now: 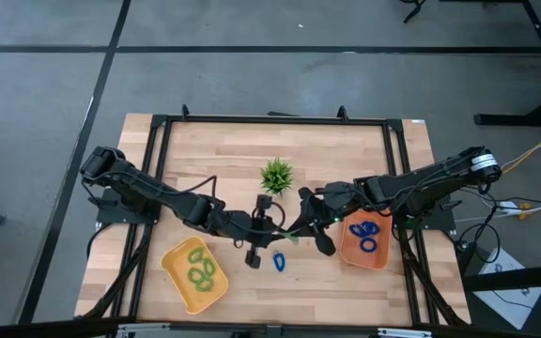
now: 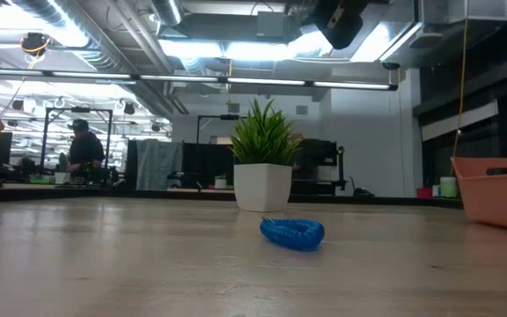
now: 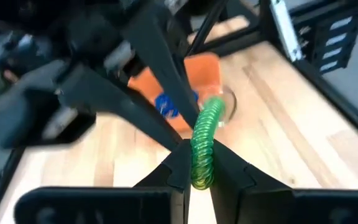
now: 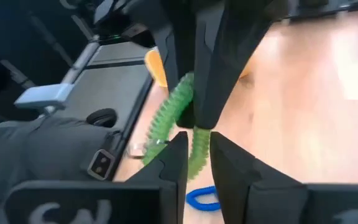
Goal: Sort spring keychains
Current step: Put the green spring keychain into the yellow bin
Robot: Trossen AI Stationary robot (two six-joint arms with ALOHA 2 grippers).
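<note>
Wooden table (image 1: 252,150) seen from above, with a yellow tray (image 1: 172,274) of green keychains on the left arm's side and an orange tray (image 1: 347,250) of blue keychains on the right arm's side. Both arms meet over the table's middle, near a small potted plant (image 1: 276,175). One green keychain (image 3: 205,142) is stretched between them, its long axis running from the left gripper (image 3: 197,173) to the right gripper (image 4: 194,152).

The left fingers are pinched together on one end of the coil. The right fingers (image 4: 232,165) stand slightly apart around the other end; a firm grip there cannot be told. The handover appears to favour the left arm, nearer the yellow tray.

A single blue keychain (image 1: 278,262) lies loose on the table, just below the grippers.
</note>
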